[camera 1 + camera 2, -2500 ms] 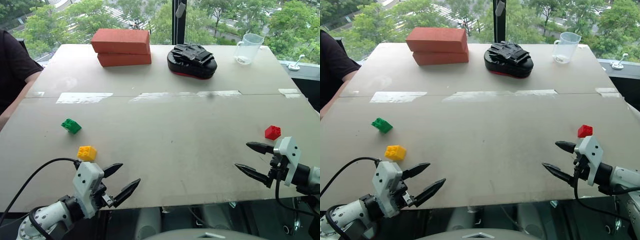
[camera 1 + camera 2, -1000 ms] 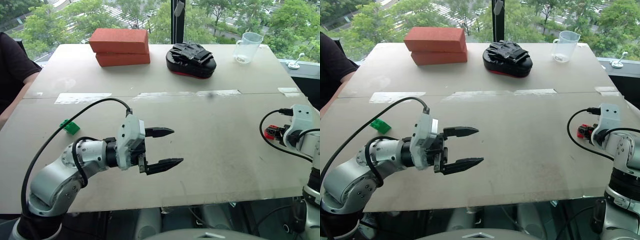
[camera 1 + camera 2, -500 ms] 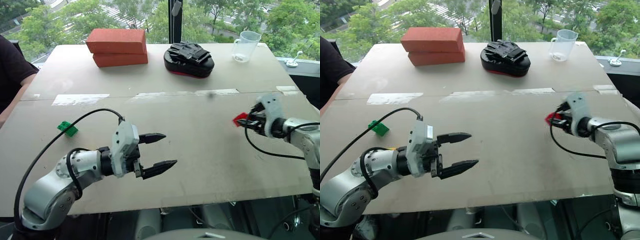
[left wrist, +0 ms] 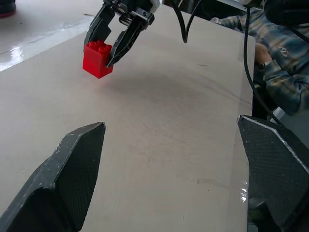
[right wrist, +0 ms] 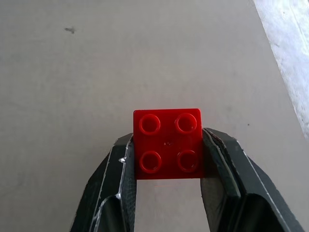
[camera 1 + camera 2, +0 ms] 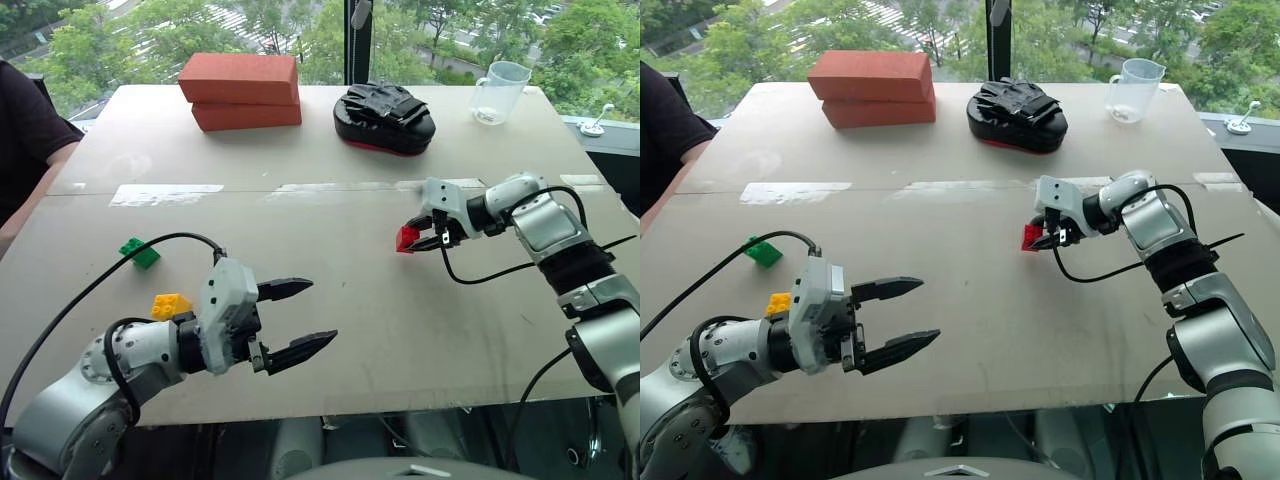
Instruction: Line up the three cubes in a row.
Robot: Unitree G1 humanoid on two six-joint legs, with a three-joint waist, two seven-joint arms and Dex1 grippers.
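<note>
**Red cube gripped over mid-table**

The red cube [image 5: 168,143] sits pinched between the right gripper's [image 6: 418,236] two fingers, studs facing the wrist camera, above the table [image 6: 400,330] near its middle, just short of the tape line. The left gripper [image 6: 295,320] hovers near the front edge, fingers spread wide, holding nothing. The yellow cube [image 6: 171,304] lies just beside its wrist; the green cube [image 6: 140,252] farther left. Bricks [image 6: 243,91], a black pad [image 6: 385,119] and a cup [image 6: 496,94] stand along the far side.
</note>
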